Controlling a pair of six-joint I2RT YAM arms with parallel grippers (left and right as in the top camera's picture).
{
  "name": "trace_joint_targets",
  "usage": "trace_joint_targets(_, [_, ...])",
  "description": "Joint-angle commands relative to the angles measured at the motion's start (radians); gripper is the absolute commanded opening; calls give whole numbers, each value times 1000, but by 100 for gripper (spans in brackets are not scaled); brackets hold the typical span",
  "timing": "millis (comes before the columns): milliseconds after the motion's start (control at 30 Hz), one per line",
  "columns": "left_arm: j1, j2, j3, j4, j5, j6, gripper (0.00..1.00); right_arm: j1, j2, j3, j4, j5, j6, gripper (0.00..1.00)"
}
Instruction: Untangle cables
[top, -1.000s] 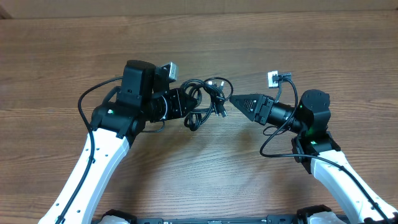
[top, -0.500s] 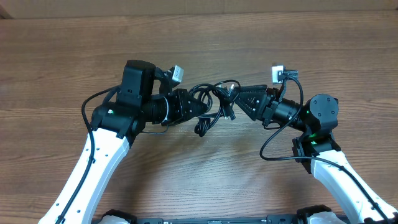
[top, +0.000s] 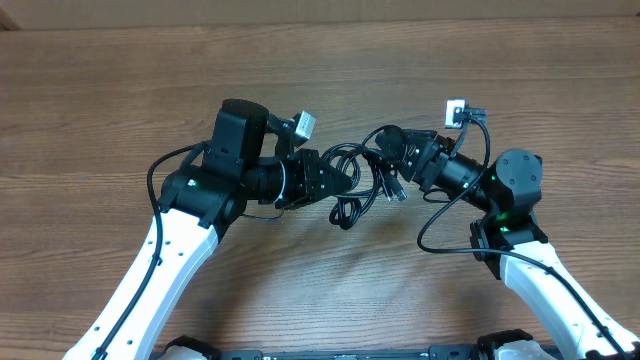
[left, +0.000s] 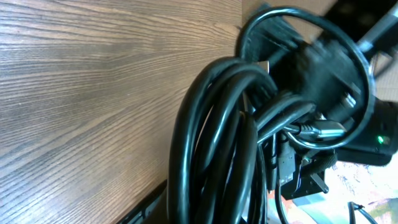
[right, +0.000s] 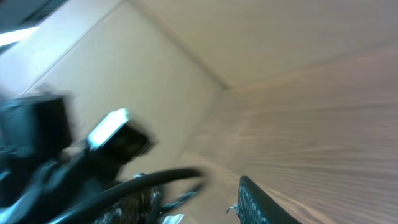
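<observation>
Noted: cables (top: 358, 172) bunched in one knot, held over the table (top: 300, 60) between both arms. The left pincer (top: 330, 182) is pressed together on the bundle. The right pincer (top: 388, 147) is set against its far side; it is partly spread, not pinching. Judged: no cord freed yet, so nearly all the work is left.

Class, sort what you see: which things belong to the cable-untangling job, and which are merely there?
Belong to the job: cables, bunched in loops; left gripper, shut on them; right gripper, at the bunch.
Merely there: wooden table; white camera on the right wrist.
</observation>
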Motion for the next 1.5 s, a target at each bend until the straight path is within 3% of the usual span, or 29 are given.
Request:
trace_joint_targets(0, [-12, 3, 7, 11, 93, -1, 4, -12, -2, 13, -92, 217, -2, 42])
trace_joint_targets(167, [-12, 3, 7, 10, 111, 41, 4, -23, -2, 13, -261, 378, -2, 42])
trace_joint_targets(767, [31, 3, 7, 3, 98, 70, 4, -124, -2, 13, -460, 423, -4, 41])
trace_joint_targets(833, [45, 3, 7, 1, 52, 88, 5, -133, -2, 13, -477, 398, -10, 38])
trace_joint_targets(1033, [64, 3, 7, -28, -238, 91, 4, -134, -2, 13, -481, 251, -35, 14])
trace_joint_targets(1167, [64, 3, 7, -25, -263, 84, 4, -134, -2, 13, -480, 164, -60, 8])
trace_joint_targets(1467, [61, 3, 7, -27, -260, 147, 4, -134, -2, 13, -420, -39, -61, 29])
